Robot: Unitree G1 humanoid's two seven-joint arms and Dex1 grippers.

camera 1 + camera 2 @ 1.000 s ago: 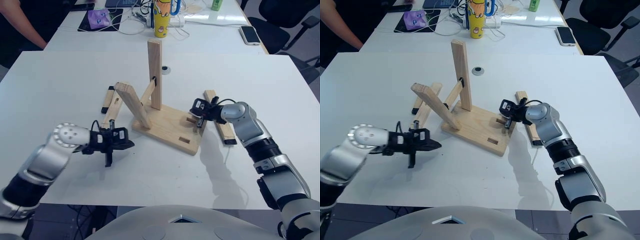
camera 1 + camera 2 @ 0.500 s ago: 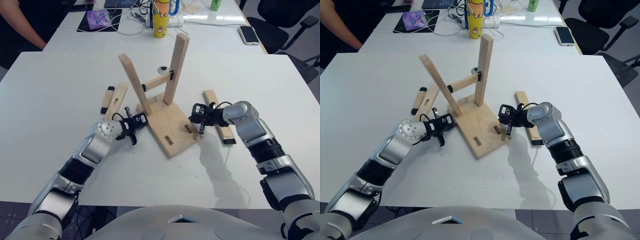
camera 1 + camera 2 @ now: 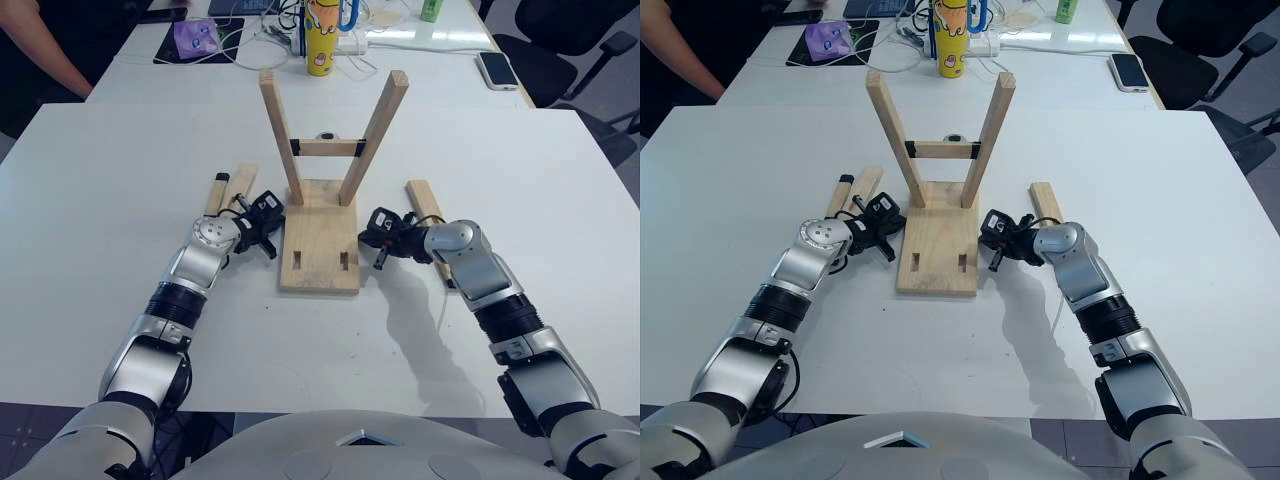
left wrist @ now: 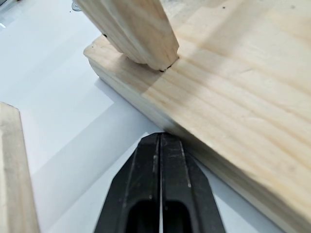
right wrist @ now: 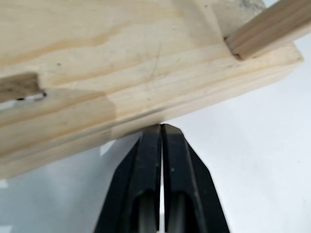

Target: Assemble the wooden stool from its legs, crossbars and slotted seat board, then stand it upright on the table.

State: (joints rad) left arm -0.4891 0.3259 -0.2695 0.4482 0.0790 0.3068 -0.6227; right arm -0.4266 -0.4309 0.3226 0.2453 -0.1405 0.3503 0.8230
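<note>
Wooden seat board (image 3: pixel 320 255) between clenched left tool (image 4: pixel 160 141) and clenched right tool (image 5: pixel 161 130), both touching it.

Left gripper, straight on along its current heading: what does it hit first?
The seat board: the left gripper, fingers shut, points at its side edge, seemingly touching it.
</note>
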